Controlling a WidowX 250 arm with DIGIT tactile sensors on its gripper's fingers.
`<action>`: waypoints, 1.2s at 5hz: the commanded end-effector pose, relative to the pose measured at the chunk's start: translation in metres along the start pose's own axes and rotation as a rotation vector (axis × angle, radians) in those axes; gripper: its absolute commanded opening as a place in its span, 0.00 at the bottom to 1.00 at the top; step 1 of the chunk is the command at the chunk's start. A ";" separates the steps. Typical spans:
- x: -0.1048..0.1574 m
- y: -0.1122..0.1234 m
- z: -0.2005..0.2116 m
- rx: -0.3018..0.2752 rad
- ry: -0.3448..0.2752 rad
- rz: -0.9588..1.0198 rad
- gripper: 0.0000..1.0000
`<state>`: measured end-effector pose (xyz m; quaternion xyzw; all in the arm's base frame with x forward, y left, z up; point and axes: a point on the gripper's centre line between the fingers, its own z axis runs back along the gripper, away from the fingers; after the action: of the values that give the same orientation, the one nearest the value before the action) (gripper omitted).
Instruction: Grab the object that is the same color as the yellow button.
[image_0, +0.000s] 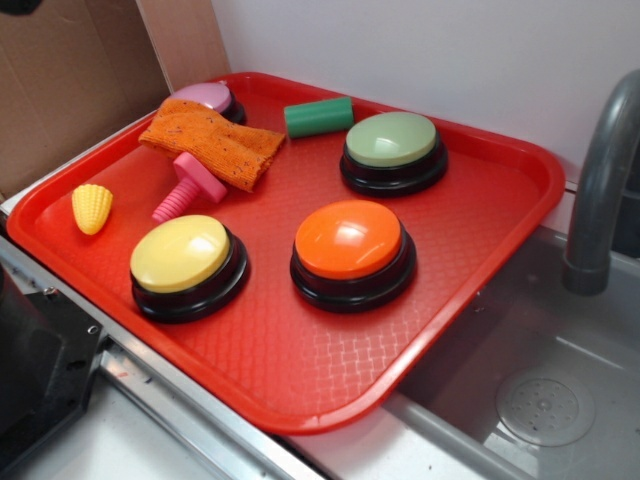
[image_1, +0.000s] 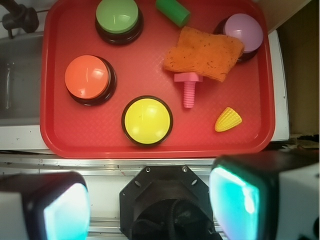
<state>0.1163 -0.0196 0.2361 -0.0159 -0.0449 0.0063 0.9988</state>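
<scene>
The pincer hung open, holding nothing, well short of the red tray. The corn cob lay beside the yellow button, near the pink bolt. Being small and tapered, the cob could have slipped sideways from the closing pads. An orange cloth partly hid the purple button
</scene>
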 end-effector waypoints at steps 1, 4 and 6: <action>0.000 0.000 0.000 0.000 0.000 0.000 1.00; -0.006 0.073 -0.056 -0.051 -0.054 0.399 1.00; 0.002 0.123 -0.121 0.116 -0.080 0.648 1.00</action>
<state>0.1304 0.0952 0.1034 0.0228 -0.0580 0.3259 0.9433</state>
